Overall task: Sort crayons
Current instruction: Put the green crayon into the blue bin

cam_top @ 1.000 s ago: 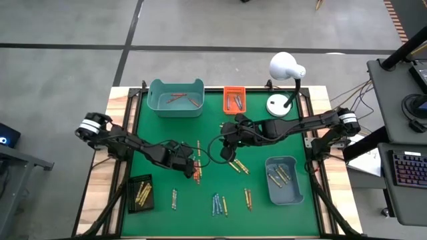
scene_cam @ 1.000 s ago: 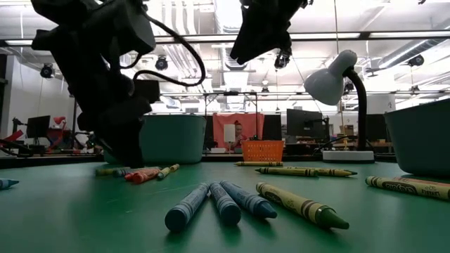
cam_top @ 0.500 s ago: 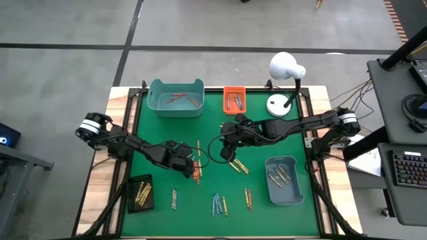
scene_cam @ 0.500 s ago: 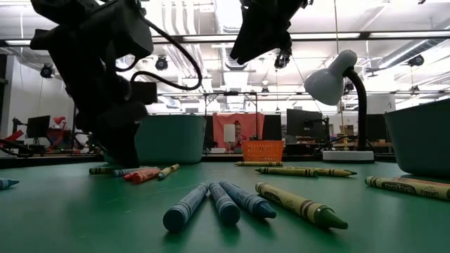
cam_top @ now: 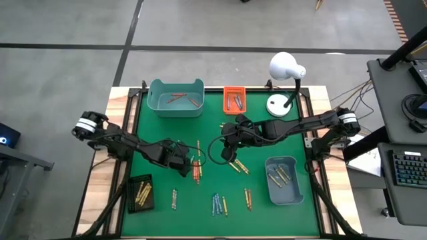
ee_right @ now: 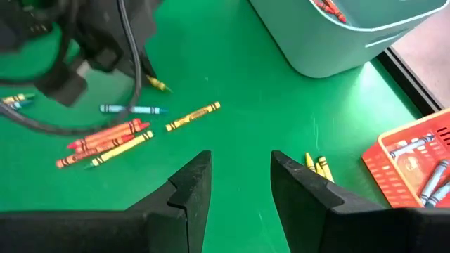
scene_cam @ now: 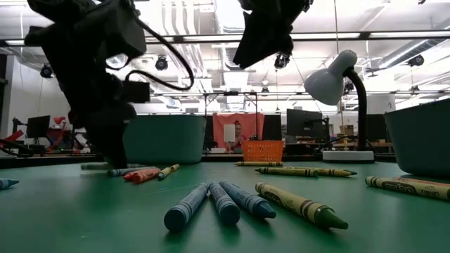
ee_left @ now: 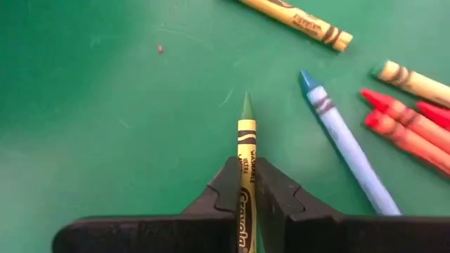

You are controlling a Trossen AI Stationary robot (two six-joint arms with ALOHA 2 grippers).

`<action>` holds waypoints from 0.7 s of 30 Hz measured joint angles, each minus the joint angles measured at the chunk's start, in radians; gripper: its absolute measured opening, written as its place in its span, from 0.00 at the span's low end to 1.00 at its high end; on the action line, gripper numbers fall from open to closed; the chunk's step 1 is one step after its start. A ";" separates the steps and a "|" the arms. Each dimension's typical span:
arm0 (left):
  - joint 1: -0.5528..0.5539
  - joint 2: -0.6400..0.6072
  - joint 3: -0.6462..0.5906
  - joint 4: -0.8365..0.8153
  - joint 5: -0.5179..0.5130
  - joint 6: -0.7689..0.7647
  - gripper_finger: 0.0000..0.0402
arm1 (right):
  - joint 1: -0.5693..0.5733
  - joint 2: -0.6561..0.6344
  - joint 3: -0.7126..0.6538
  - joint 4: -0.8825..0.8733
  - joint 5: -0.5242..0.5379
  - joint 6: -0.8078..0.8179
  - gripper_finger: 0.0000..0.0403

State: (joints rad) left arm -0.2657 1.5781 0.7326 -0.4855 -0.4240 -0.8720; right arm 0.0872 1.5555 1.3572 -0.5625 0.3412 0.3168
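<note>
My left gripper (ee_left: 245,172) is down at the green mat (cam_top: 267,213), left of centre, shut on a yellow-wrapped crayon with a green tip (ee_left: 246,133). Beside it lie loose crayons: a light blue one (ee_left: 348,158), red ones (ee_left: 411,130) and yellow ones (ee_left: 299,20). Other loose crayons lie nearer the table's front, among them blue ones (cam_top: 217,203). My right gripper (ee_right: 241,165) hangs open above the mat's middle (cam_top: 225,153) with nothing between its fingers. My left gripper pinches the crayon's wrapped shaft (ee_left: 246,156) between its two fingers (ee_left: 228,186). The fingers slant steeply down and stand across the crayon, whose green tip sticks out past the fingertips. Whether the tip rests on the mat, I cannot tell.
A teal bin (cam_top: 175,97) with red crayons and an orange tray (cam_top: 234,99) stand at the far edge. A blue-grey bin (cam_top: 283,179) is at the right and a black tray (cam_top: 140,193) at the near left. A white lamp (cam_top: 287,70) stands far right.
My left gripper's fingers have drawn together and taken hold of the yellow-wrapped crayon. The right arm has kept still.
</note>
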 joint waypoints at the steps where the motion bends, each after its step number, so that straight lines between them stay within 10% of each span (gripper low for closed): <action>1: 0.000 -0.023 0.000 -0.005 0.005 0.005 0.01 | 0.000 0.000 -0.006 0.000 0.000 0.000 0.33; 12: -0.021 -0.304 0.113 -0.304 0.283 -0.100 0.00 | 0.000 0.001 -0.054 0.050 0.000 -0.003 0.33; 21: -0.240 -0.402 0.173 -0.429 0.515 -0.356 0.00 | 0.000 0.001 -0.054 0.053 0.000 -0.022 0.33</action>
State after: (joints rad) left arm -0.5055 1.1763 0.9061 -0.9150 0.0910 -1.2283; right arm 0.0872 1.5562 1.3029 -0.5099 0.3408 0.2951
